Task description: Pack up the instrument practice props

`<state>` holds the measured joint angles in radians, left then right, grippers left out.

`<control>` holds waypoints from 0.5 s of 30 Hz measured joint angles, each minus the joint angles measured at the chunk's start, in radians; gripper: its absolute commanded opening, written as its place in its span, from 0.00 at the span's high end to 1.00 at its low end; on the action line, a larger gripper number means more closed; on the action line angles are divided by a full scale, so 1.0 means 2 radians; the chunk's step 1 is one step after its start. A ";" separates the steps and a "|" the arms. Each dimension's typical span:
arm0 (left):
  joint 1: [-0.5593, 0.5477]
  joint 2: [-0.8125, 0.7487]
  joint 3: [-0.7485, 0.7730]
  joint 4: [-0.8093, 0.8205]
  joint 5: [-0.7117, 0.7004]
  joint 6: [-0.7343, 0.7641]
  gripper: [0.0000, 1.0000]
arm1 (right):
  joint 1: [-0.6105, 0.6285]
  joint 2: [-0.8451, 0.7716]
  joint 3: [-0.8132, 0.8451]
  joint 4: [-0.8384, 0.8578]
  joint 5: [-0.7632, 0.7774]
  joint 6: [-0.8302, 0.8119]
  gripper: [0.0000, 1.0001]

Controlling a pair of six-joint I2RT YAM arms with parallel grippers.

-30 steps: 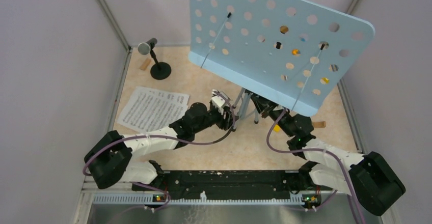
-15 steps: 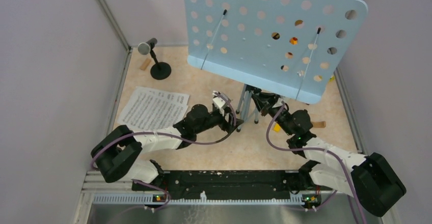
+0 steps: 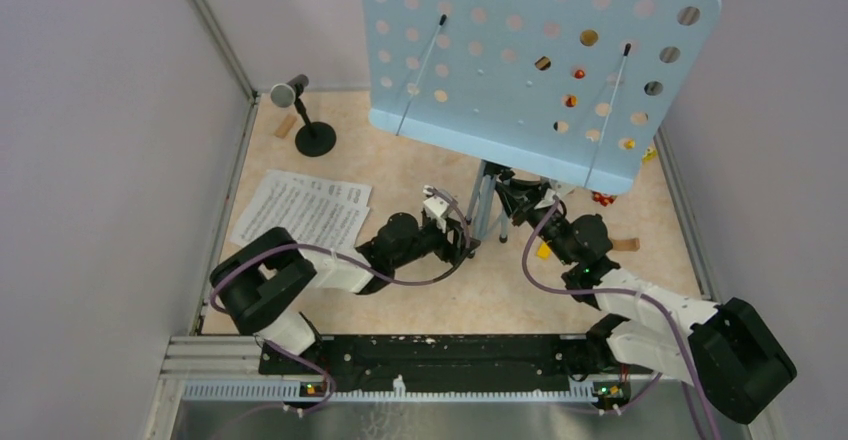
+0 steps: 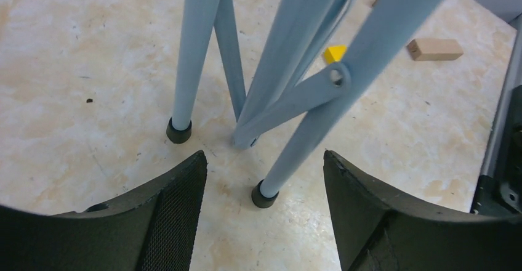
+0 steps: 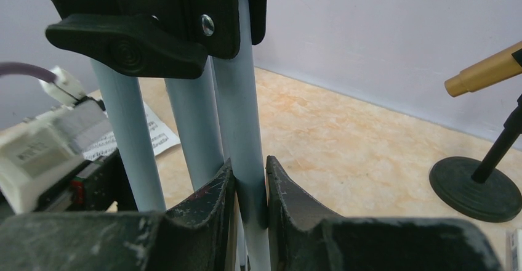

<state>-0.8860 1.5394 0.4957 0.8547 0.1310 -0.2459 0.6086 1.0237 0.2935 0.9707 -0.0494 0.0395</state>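
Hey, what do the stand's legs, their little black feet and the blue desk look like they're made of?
Legs: likely painted metal tube with a grey-blue satin finish; thin, straight, with a flattened brace pinned on.
Feet: matte black caps, rubber or plastic, hard to tell.
Desk: thin light blue sheet with punched holes, probably painted metal, possibly plastic.

Beige table (image 3: 480, 295), music sheets (image 3: 300, 215) (flat), wooden block (image 3: 626, 245)
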 measured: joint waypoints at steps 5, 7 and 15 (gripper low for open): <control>-0.002 0.053 0.023 0.012 -0.010 -0.011 0.42 | 0.001 -0.005 0.000 -0.007 0.000 0.003 1.00; -0.005 0.068 0.029 0.021 -0.010 -0.015 0.46 | 0.001 -0.007 0.000 -0.009 0.000 0.003 1.00; -0.015 0.098 0.032 0.056 -0.011 -0.019 0.84 | 0.003 -0.019 -0.004 -0.019 0.001 0.003 0.92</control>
<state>-0.9157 1.7351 0.5602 0.9661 0.1097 -0.2844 0.6144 0.9852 0.2859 0.9325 -0.0475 0.0448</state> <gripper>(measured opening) 0.298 0.185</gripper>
